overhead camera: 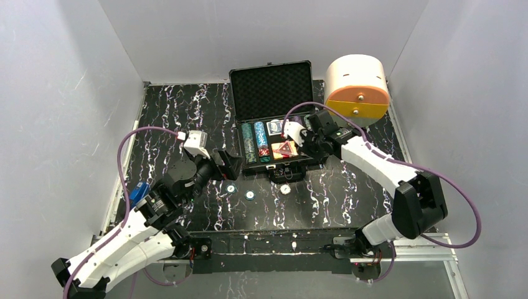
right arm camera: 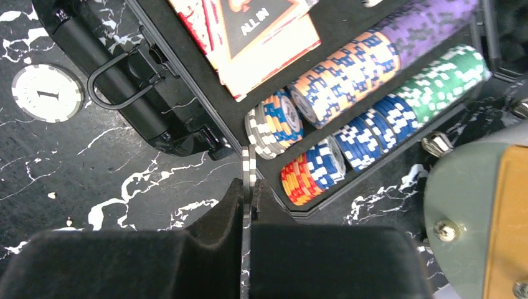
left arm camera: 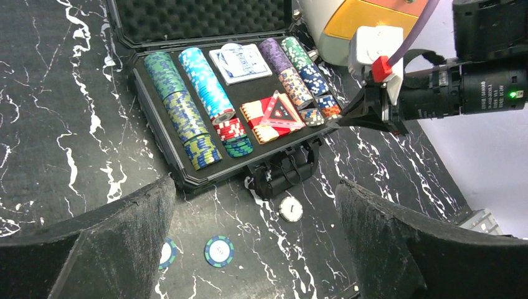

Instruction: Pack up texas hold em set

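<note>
Briefcase point(overhead camera: 271, 93) open at the back middle of the black marbled table point(overhead camera: 187, 112), lid upright, its tray holding rows of poker chips point(left arm camera: 187, 115), a blue card deck point(left arm camera: 240, 62) and a red triangle point(left arm camera: 278, 113) that covers part of the red deck point(left arm camera: 254, 118) under it. The handle point(left arm camera: 283, 174) on the near side is dark and hard to make out. The right gripper point(right arm camera: 248, 187) is closed on one or more chips over the case's near right corner. They show edge-on, so their count is unclear. Three loose chips point(overhead camera: 250, 195) lie on the table in front of the case, one half hidden behind a finger point(left arm camera: 124, 243) in the left wrist view. The left gripper point(left arm camera: 261, 249) hangs wide open and empty near them. The white-and-orange cylindrical box point(overhead camera: 357, 87) stands just right of the lid. A small blue tool point(overhead camera: 138, 192) is partly hidden beside the left arm.
</note>
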{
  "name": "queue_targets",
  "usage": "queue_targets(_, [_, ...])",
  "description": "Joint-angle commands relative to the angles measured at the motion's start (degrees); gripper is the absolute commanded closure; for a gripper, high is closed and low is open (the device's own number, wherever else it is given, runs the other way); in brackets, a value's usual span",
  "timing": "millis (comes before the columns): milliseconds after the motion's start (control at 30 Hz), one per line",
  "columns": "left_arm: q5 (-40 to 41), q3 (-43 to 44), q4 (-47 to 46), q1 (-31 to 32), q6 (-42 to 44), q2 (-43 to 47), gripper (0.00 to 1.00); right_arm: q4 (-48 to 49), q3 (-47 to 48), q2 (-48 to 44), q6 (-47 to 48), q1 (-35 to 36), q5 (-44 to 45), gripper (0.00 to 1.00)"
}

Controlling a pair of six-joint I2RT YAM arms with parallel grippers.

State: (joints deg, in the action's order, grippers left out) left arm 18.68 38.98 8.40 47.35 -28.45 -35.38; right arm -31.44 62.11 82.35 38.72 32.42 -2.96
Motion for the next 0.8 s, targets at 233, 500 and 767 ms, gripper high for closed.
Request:
queue_targets(233, [4.3, 0.8, 0.9, -0.2, 1.4, -0.2, 0.02, -1.1, 1.9, 4.2, 3.3, 0.7, -1.7, 0.99])
queue_targets(500, [4.9, 0.5, 0.9, -0.2, 1.3, -0.1, 0.02, 3.2, 1.7, 4.1, 6.4, 1.0, 1.8, 0.99])
queue_targets(767, [6.6, 0.0, 2.2, -0.2, 0.8, 1.5, 0.02, 4.6, 2.8, 7.0, 8.6, 1.0, 5.0, 0.99])
